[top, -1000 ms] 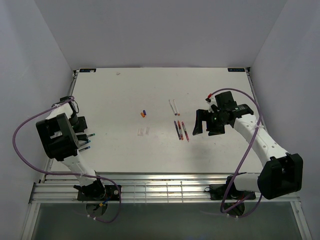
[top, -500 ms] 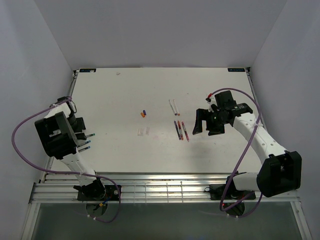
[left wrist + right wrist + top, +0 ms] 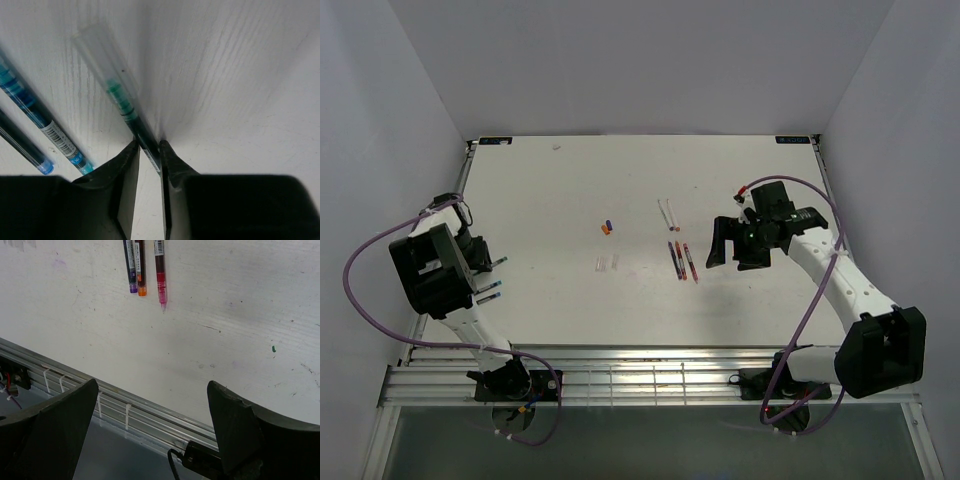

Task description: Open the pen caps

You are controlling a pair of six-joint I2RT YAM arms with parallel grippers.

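Observation:
Three tiny pen caps (image 3: 607, 226), red, blue and orange, lie loose at mid-table, far from both grippers. My left gripper (image 3: 148, 146) is at the table's left edge, its jaws pressed on both sides of a green pen (image 3: 121, 100) with a clear tip end; this pen (image 3: 498, 263) sticks out from under the wrist. Two blue pens (image 3: 37, 117) lie just left of it. My right gripper (image 3: 152, 385) hangs open and empty over the right part of the table. Purple, orange and pink pens (image 3: 141, 265) lie just left of it.
Two clear caps (image 3: 607, 263) lie below the coloured ones. Two white pens (image 3: 667, 212) rest above the three coloured pens (image 3: 682, 260). A metal rail (image 3: 125, 410) runs along the near table edge. The enclosure's left wall stands beside the left arm.
The left gripper's jaws have closed in from wide apart onto the green pen. The right arm has barely moved and stays open.

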